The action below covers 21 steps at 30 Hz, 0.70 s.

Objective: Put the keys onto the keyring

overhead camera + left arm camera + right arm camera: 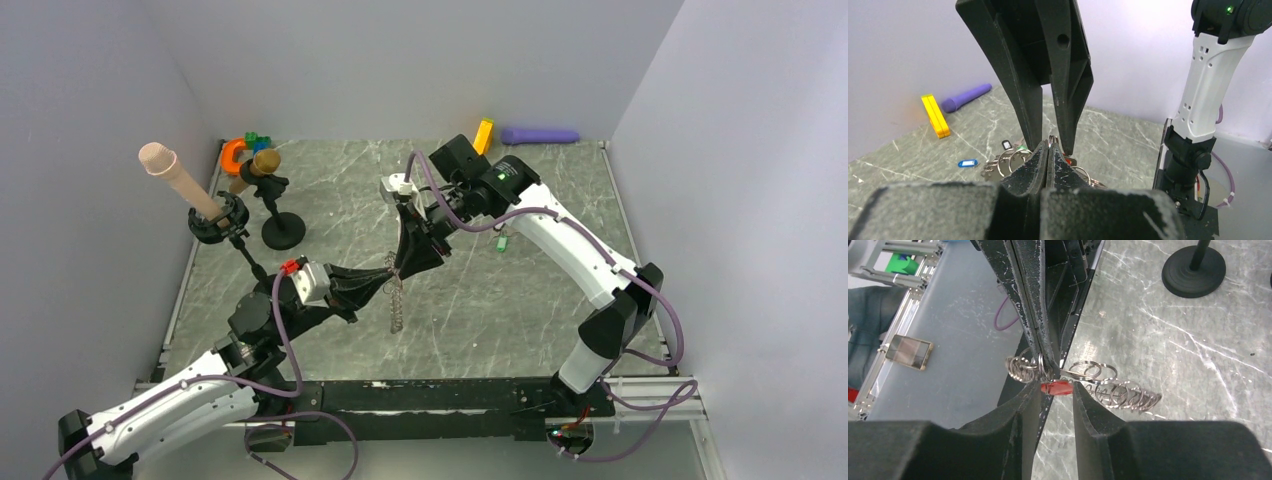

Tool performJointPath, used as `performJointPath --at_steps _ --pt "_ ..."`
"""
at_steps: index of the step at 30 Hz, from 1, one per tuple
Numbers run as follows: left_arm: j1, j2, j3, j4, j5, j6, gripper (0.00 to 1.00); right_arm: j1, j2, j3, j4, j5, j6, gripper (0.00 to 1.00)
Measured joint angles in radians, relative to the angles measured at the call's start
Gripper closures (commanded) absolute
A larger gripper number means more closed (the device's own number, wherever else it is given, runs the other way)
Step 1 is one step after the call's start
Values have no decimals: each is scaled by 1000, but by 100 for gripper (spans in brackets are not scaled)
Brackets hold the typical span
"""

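The keyring point(396, 305), a loop of silver rings, hangs from my left gripper point(388, 272), which is shut on one ring point(1048, 149). My right gripper point(410, 262) points down onto the same spot. In the right wrist view it is open point(1056, 396), with the red key point(1060, 387) lying across its fingertips beside the keyring point(1118, 392). On the table beyond lie a blue key point(968, 163), a black key point(1006, 145) and a green key point(502, 243).
A long yellow block point(483, 135) and a purple cylinder point(540, 135) lie by the back wall. Two black stands point(283, 230) holding props are at the back left. Grey walls close in the table on three sides.
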Motion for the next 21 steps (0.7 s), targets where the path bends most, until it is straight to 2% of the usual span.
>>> performJointPath --at_steps 8,21 --pt "0 0 -48 98 -10 -36 100 -2 0 -11 22 1 20 71" --pt "0 -8 -54 122 -26 -50 100 -20 0 16 13 -23 11 73"
